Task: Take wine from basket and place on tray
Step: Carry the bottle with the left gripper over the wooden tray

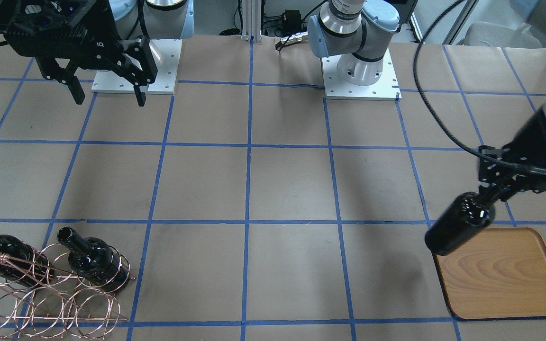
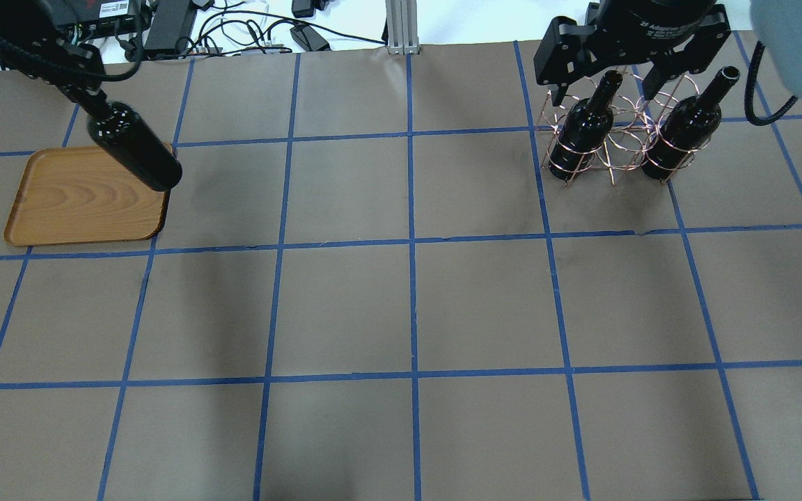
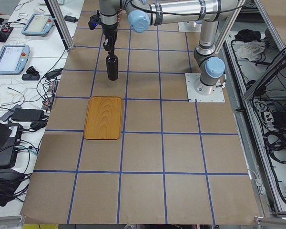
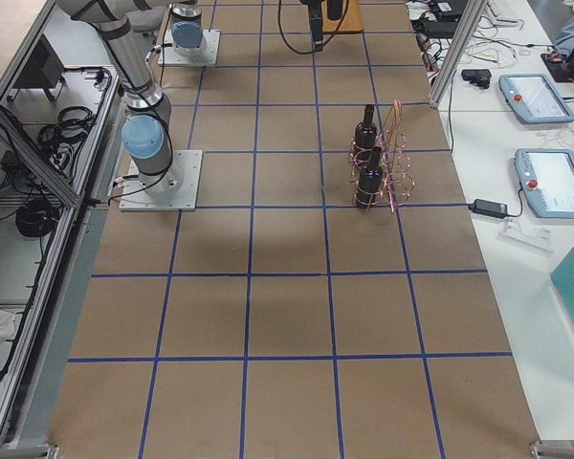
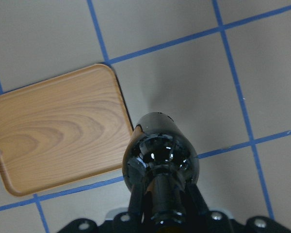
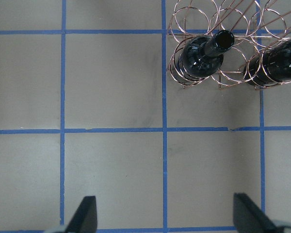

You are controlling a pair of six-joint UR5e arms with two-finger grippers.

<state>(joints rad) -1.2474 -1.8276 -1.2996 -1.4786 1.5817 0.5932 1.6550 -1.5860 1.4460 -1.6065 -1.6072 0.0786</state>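
Light: bright and even, from above; the worktop [image 1: 282, 189] shows no hard-edged shadow
Shadows: one broad, soft, faint patch on the worktop just beside the tray [image 1: 503, 274], toward the worktop's middle
Glare: small white highlights on the shoulder of the wine [image 5: 160, 155] above the tray's corner; the tray's grain stays matte
Focus: the left wrist view is sharp on the tray; the bottle neck nearest the lens is soft
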